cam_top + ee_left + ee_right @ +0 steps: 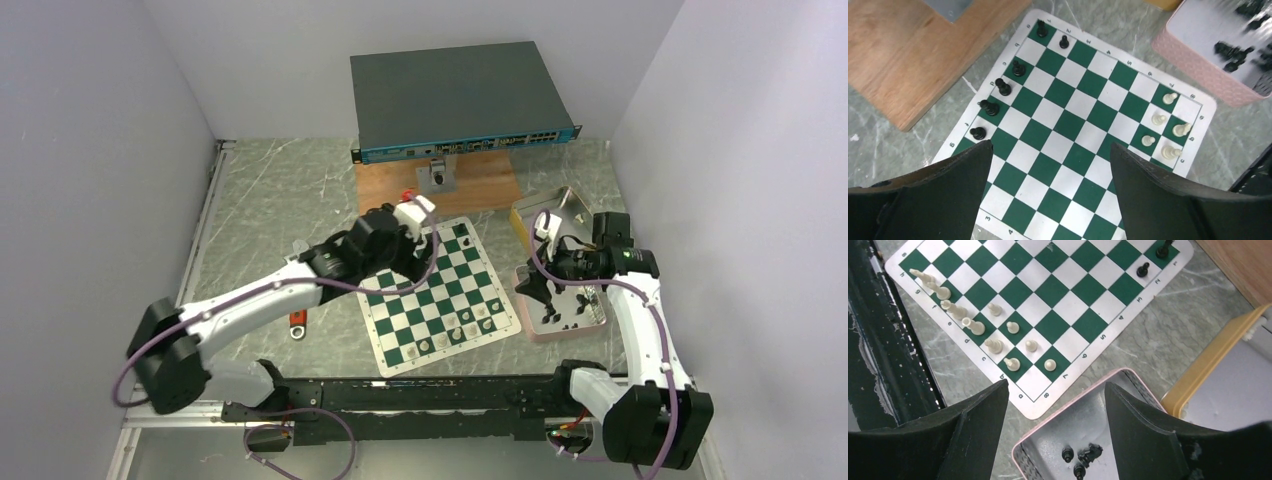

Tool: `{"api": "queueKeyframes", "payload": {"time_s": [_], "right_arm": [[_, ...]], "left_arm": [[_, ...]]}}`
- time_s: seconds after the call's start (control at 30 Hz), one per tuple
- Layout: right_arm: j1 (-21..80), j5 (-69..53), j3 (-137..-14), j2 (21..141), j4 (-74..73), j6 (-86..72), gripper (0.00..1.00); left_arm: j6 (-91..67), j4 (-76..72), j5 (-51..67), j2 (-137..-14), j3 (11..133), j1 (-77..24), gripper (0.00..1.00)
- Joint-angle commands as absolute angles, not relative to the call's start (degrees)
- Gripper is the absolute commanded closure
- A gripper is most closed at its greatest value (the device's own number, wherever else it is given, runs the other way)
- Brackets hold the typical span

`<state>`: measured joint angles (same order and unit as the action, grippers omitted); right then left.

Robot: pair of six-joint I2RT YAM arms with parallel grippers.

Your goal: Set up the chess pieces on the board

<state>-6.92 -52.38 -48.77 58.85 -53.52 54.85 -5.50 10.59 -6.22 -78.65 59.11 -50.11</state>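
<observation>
Just right of the board point(1068, 125), the right gripper point(1055, 385) hangs spread and empty directly over the loose black chess pieces point(1080, 455) in the pink tray point(563, 334), making it the nearer arm, while the left gripper point(1050, 145), also spread, hovers above the board's far-left squares.

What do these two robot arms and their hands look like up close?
Both the left arm and the right arm have smooth white shells over their long links, with chunky black joints at base and elbow. A thin purple cable loops loosely along each. The left hand and right hand each end in two broad, matte black, wedge-shaped fingers.
</observation>
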Motion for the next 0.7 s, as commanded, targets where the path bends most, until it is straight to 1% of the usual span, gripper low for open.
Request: {"api": "queueKeyframes", "payload": {"time_s": [0.0,0.07,0.23,0.4,0.57,0.67], "right_arm": [[-8.42,-50.03,-49.47,57.38,-53.96,52.31,0.27],[-9.05,-47.44,-50.35,57.44,-54.8,51.04,0.26],[-11.26,-41.93,-52.67,59.3,-55.61,47.25,0.25],[-13.07,-37.82,-55.45,64.96,-58.77,46.03,0.26],[-13.15,-30.56,-55.96,69.18,-58.49,42.07,0.3],[-13.18,-24.01,-53.66,69.84,-53.84,36.95,0.36]], "left_arm": [[-9.58,4.6,-8.36,-67.73,53.05,-50.06,0.07],[-10.39,4.42,-9.16,-63.18,49.81,-50.02,0.01],[-11.93,6.31,-8.7,-56.45,45.21,-48.52,0.0],[-11.65,7.84,-4.05,-53.09,42.27,-45.54,0.0],[-10.67,9.34,-4.59,-52.13,41.76,-45.33,0.0],[-10.67,9.03,-4.46,-52.04,41.59,-45.37,0.0]]}}
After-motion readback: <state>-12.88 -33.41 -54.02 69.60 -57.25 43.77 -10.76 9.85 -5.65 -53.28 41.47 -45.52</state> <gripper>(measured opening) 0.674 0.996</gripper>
